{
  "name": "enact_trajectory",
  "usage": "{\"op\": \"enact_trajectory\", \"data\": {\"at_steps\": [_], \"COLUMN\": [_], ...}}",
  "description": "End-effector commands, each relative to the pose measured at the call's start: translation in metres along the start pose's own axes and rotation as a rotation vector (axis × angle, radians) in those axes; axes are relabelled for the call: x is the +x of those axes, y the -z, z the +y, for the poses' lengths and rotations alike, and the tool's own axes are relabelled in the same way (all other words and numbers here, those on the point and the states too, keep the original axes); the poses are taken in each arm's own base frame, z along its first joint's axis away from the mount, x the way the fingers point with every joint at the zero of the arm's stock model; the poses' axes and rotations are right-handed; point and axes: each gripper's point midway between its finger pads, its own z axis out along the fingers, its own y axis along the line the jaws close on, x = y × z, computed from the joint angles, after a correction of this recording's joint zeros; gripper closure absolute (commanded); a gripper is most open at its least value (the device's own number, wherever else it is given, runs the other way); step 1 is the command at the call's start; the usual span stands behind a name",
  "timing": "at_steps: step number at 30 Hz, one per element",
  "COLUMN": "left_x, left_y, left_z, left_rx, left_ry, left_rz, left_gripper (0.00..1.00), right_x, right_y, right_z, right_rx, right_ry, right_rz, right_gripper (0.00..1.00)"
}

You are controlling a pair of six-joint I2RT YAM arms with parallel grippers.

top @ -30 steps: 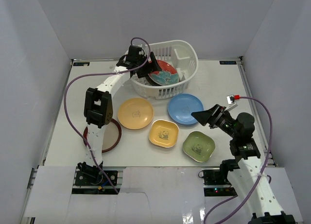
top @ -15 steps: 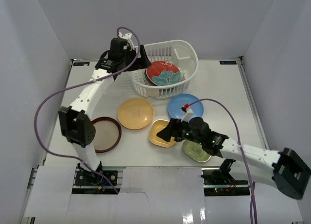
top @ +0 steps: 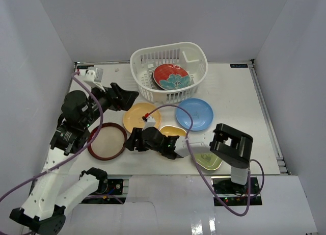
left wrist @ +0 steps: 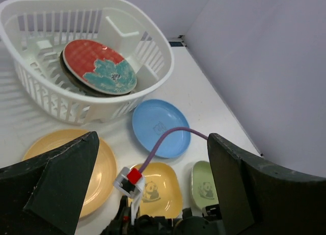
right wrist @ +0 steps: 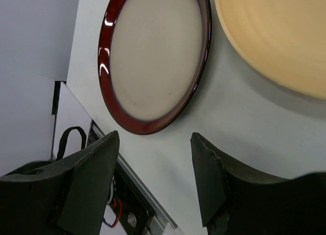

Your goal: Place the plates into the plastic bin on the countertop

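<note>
1. The plastic bin (top: pixel 145 59) sits at the far side of the countertop (top: pixel 239 92). The red-and-teal floral plate (top: pixel 172 76) lies inside it, on top of a dark plate (top: pixel 155 80). I cannot tell whether more lie beneath.
2. Five plates lie outside the bin:
   - orange-yellow plate (top: pixel 133 118)
   - blue plate (top: pixel 194 114)
   - yellow panda plate (left wrist: pixel 153 189)
   - green panda plate (left wrist: pixel 206 181)
   - brown-rimmed plate (right wrist: pixel 153 56)
3. My left gripper (left wrist: pixel 153 137) is spread wide and empty. My right gripper (right wrist: pixel 155 138) is also spread and empty, low beside the brown-rimmed plate.
4. Judgement: less than half done, with five picks left.
</note>
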Motion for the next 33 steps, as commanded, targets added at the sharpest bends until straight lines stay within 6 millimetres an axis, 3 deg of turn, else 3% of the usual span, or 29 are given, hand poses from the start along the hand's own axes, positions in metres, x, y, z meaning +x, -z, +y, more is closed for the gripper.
{"op": "enact_trajectory", "data": {"at_steps": [1, 3, 4, 6, 10, 13, 17, 20, 22, 23, 24, 25, 28, 29, 33], "left_x": [0.029, 0.033, 0.036, 0.039, 0.050, 0.052, 0.035, 0.009, -0.012, -0.018, -0.030, -0.033, -0.040, -0.040, -0.036], "left_y": [0.014, 0.023, 0.030, 0.034, 0.036, 0.038, 0.044, 0.055, 0.066, 0.070, 0.077, 0.080, 0.089, 0.091, 0.094], "left_z": [0.020, 0.026, 0.028, 0.034, 0.043, 0.047, 0.038, 0.020, 0.007, 0.002, -0.007, -0.013, -0.024, -0.025, -0.018], "left_rx": [-0.069, -0.093, -0.100, -0.119, -0.142, -0.156, -0.136, -0.099, -0.071, -0.057, -0.036, -0.016, 0.016, 0.018, -0.012], "left_ry": [-0.023, -0.045, -0.051, -0.066, -0.088, -0.098, -0.102, -0.093, -0.095, -0.095, -0.097, -0.089, -0.068, -0.064, -0.029], "left_rz": [0.039, 0.031, 0.020, 0.011, 0.018, 0.008, -0.038, -0.108, -0.161, -0.177, -0.209, -0.211, -0.216, -0.217, -0.228], "left_gripper": [0.02, 0.02, 0.02, 0.02, 0.02, 0.02, 0.02, 0.02, 0.02, 0.02, 0.02, 0.02, 0.02, 0.02, 0.02], "right_x": [-0.005, 0.008, 0.006, 0.018, 0.028, 0.031, 0.026, 0.010, -0.012, -0.034, -0.042, -0.070, -0.116, -0.141, -0.208], "right_y": [-0.027, -0.042, -0.048, -0.059, -0.074, -0.085, -0.086, -0.069, -0.050, -0.032, -0.021, -0.001, 0.029, 0.051, 0.100], "right_z": [0.000, -0.013, -0.006, -0.021, -0.028, -0.030, -0.029, -0.015, 0.007, 0.031, 0.035, 0.054, 0.061, 0.074, 0.076], "right_rx": [0.040, 0.081, 0.073, 0.123, 0.138, 0.144, 0.156, 0.118, 0.065, 0.005, -0.006, -0.038, -0.041, -0.076, -0.093], "right_ry": [-0.066, -0.067, -0.071, -0.081, -0.101, -0.110, -0.112, -0.079, -0.056, -0.034, -0.015, 0.025, 0.056, 0.064, 0.074], "right_rz": [-0.044, -0.008, -0.011, 0.018, 0.037, 0.041, 0.022, -0.026, -0.076, -0.123, -0.147, -0.217, -0.317, -0.365, -0.490], "right_gripper": [0.36, 0.36, 0.36, 0.37, 0.43, 0.58, 0.92, 0.92, 0.92, 0.92, 0.92, 0.92, 0.92, 0.92, 0.92]}}
